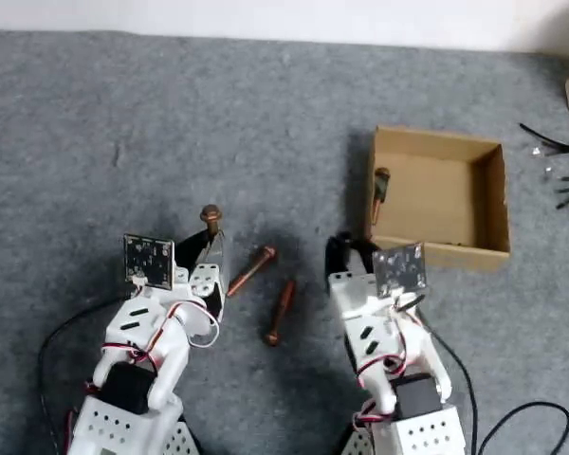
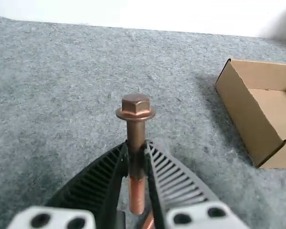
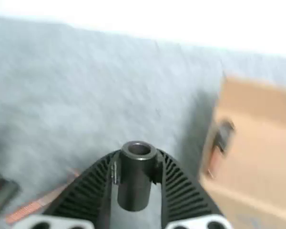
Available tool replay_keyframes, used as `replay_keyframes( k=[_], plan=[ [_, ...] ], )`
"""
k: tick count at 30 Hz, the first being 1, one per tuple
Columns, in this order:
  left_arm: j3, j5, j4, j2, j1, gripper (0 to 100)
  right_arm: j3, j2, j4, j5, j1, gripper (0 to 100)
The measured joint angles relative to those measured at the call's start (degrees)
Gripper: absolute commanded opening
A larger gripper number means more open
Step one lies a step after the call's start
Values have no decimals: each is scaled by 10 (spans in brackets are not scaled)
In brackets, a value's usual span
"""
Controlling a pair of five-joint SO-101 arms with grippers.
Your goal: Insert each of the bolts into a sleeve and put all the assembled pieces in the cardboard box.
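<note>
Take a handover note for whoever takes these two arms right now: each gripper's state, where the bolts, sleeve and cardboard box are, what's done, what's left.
Left gripper: shut on a bolt, held upright with the head up.
Right gripper: shut on a dark sleeve, open end up.
Loose bolts: two, lying on the carpet between the arms.
Cardboard box: beyond the right arm, with one assembled piece leaning inside.
Done: one piece boxed.
Left: join the held bolt and sleeve, box them, then sleeve and box the two loose bolts.
</note>
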Motion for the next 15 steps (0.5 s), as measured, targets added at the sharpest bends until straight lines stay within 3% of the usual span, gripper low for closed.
replay_keyframes(
  k=[6, 15],
  plan=[
    [0, 0, -34, 0, 0, 8, 0, 19, -71, 0, -121, 5],
    [0, 0, -246, 0, -20, 6, 0, 19, -77, 105, -180, 5]
  ],
)
